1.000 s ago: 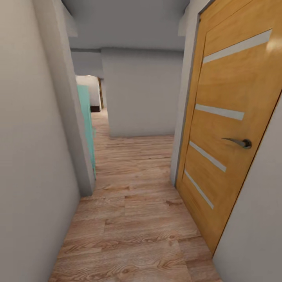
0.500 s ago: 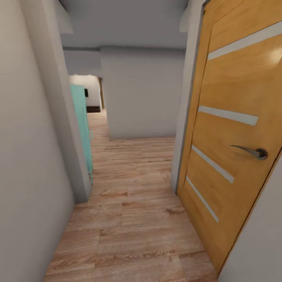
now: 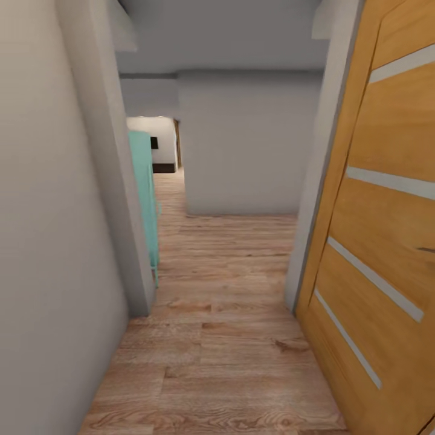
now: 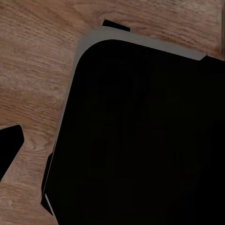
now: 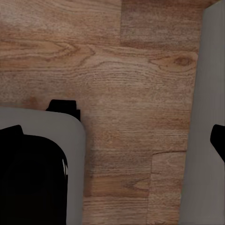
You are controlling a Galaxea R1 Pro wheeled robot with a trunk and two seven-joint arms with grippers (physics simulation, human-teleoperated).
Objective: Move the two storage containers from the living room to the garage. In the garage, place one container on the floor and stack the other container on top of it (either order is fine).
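The robot is in a narrow hallway with a light wood plank floor (image 3: 223, 338). No orange-red box can be seen in any of the pictures, so where the two storage containers are cannot be told.

A lot here is cut off or hard to make out. On the right, a big wooden door (image 3: 386, 229) with pale stripes runs out of the picture, and only a tiny dark tip of its handle (image 3: 426, 249) peeks in at the edge. On the left, a plain grey wall (image 3: 48, 229) is very close, and just past its corner a thin slice of something teal (image 3: 145, 199) sticks out (too little shows to say what it is). Far back, through a gap on the left, there is a bright white wall (image 3: 158, 140) with a dark strip at its bottom.

Straight ahead, a grey wall (image 3: 248, 145) blocks the way. The floor stays open between the left wall and the door, and it goes on to the left past the teal thing.

In the left wrist view, a big black shape with a rounded grey edge (image 4: 140, 136) covers much of the wood floor. In the right wrist view, a grey and black rounded shape (image 5: 37, 168) sits over the wood planks, beside a grey strip (image 5: 206, 117). Small dark bits show at the edges, but I cannot tell whether either gripper is spread or pressed together.
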